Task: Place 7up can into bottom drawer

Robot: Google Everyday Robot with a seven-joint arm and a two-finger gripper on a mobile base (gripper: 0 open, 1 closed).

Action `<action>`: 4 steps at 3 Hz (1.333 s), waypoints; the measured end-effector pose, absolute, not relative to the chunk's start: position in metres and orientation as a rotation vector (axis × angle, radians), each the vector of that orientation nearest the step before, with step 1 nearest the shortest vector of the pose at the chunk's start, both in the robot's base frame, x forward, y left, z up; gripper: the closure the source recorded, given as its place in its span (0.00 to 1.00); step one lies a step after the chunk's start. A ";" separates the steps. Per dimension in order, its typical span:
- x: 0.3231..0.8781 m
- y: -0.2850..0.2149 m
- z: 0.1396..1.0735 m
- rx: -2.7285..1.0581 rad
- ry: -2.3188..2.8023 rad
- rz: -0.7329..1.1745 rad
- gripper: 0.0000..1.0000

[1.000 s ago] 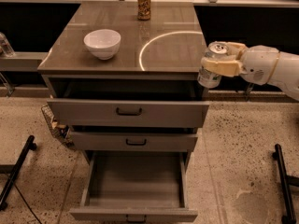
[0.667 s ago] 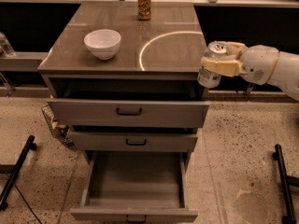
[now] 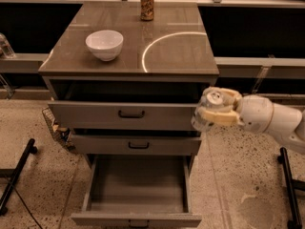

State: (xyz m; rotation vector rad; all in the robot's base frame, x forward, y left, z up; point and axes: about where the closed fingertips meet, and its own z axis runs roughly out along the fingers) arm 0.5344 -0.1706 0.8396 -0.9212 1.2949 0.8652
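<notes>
My gripper [image 3: 215, 109] comes in from the right and is shut on the 7up can [image 3: 207, 109], a silver-white can with a silver top. It holds the can upright in the air beside the cabinet's right front corner, level with the top drawer front. The bottom drawer [image 3: 137, 217] is pulled open below and to the left of the can, and its plain grey inside shows nothing in it.
A white bowl [image 3: 104, 44] and a brown-gold can [image 3: 147, 4] stand on the cabinet top [image 3: 181, 46]. The top drawer [image 3: 128, 115] and the middle drawer [image 3: 138, 144] are slightly pulled out. Black stand legs [image 3: 16, 175] lie on the floor at left and right.
My gripper has come down with the can, from the level of the cabinet top to the level of the top drawer front.
</notes>
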 end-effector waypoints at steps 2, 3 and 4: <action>0.500 -0.159 0.801 -0.964 1.248 0.941 1.00; 0.509 -0.140 0.763 -0.931 1.199 0.911 1.00; 0.521 -0.105 0.691 -1.019 1.104 0.850 1.00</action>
